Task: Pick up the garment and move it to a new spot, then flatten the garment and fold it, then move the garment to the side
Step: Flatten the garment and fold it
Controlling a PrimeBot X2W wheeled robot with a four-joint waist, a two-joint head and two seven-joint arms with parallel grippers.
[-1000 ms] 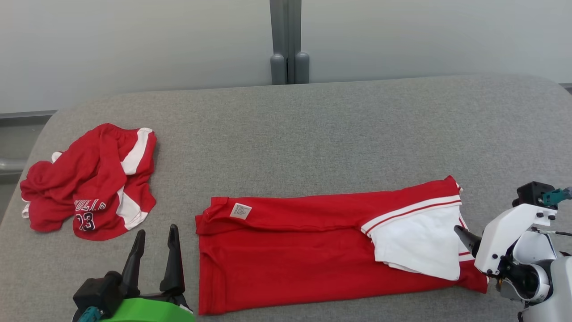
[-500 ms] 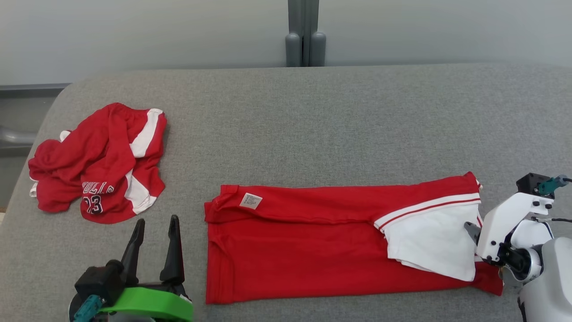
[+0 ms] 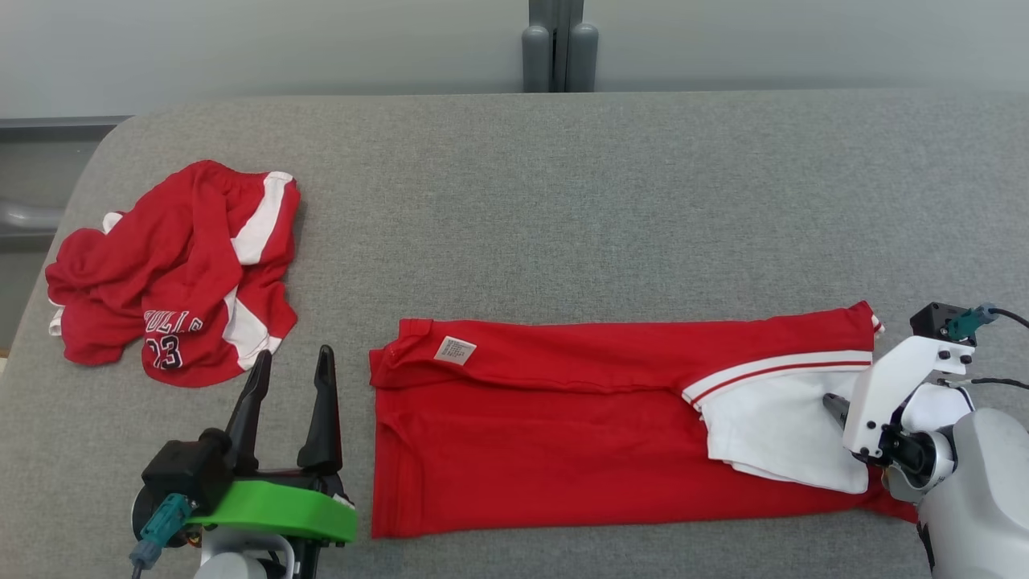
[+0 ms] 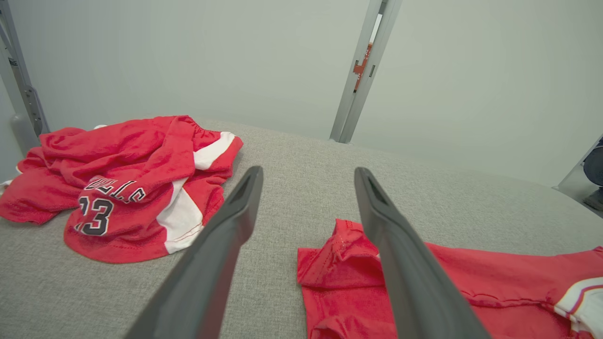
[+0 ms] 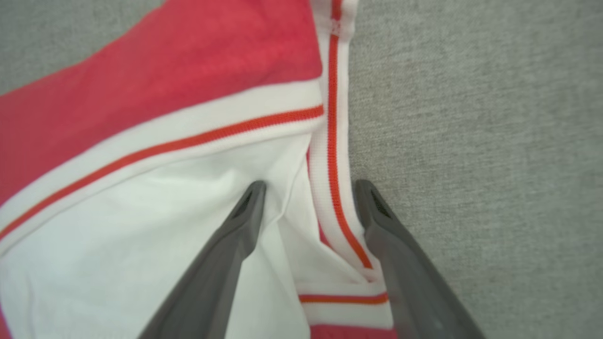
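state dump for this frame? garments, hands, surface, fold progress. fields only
surface: grey padded table
target garment: red shirt, flat, folded lengthwise, white striped panel on top at its right end
other garment: crumpled red jersey, far left, apart from the shirt
left hand: open, empty, beside the shirt's left end
right hand: open, fingers straddling the panel's striped edge
fold progress: partly folded, not yet moved aside

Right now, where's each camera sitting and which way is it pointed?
Head: on the head, looking down at the grey table, folded shirt and crumpled jersey; left gripper and right gripper show.
Left wrist: low over the table, facing the wall; own fingers show.
Right wrist: looking down at the shirt's striped edge; own fingers straddle it.
Shared: head and left wrist both show the jersey and shirt.
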